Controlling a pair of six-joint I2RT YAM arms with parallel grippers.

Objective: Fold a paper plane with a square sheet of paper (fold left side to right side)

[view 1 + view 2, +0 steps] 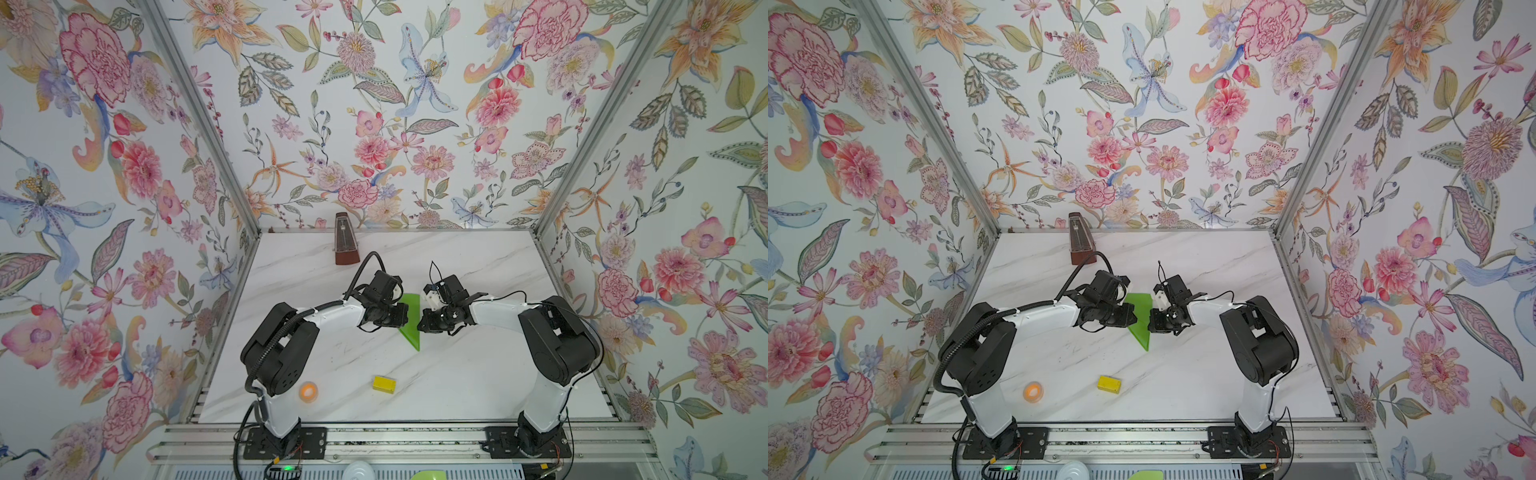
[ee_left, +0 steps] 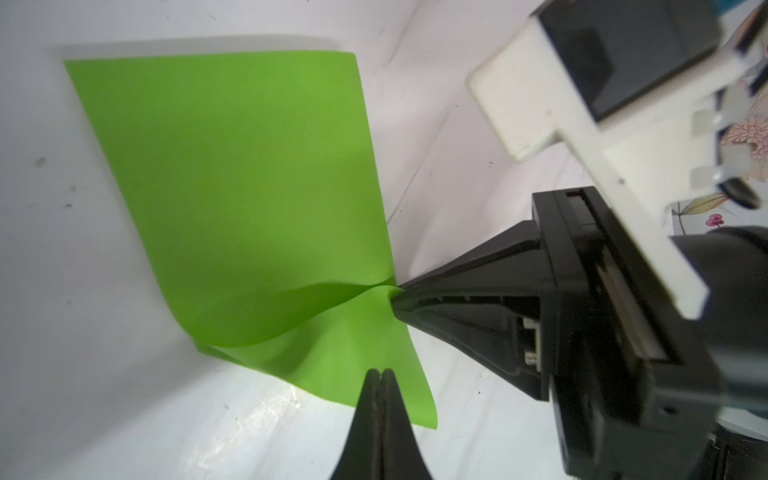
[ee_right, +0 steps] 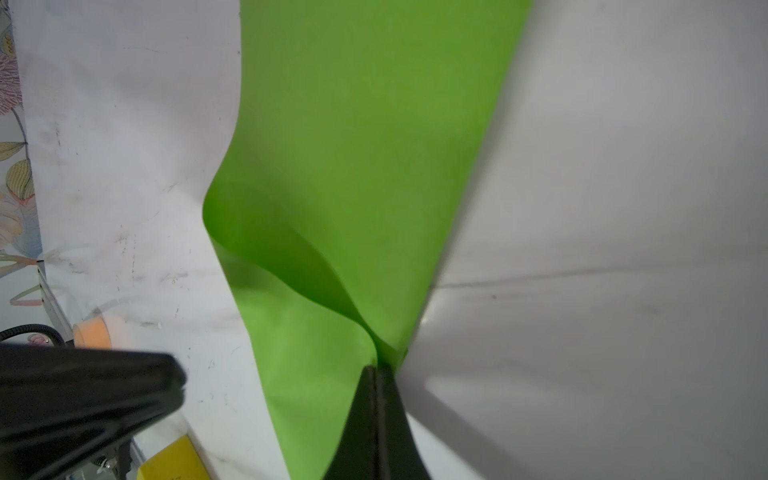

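Observation:
The lime-green square sheet of paper lies on the marble table between both arms. One side is curled over itself in a loose, uncreased bend. My right gripper is shut, pinching the two paper layers together at their edge. My left gripper is shut too. Its tips stand over the sheet's lower layer near a corner, with no paper seen between them. A paper plane is not in view.
A small yellow block and an orange-and-white tape roll lie near the table's front. A brown metronome stands at the back left. Floral walls close in the table on three sides.

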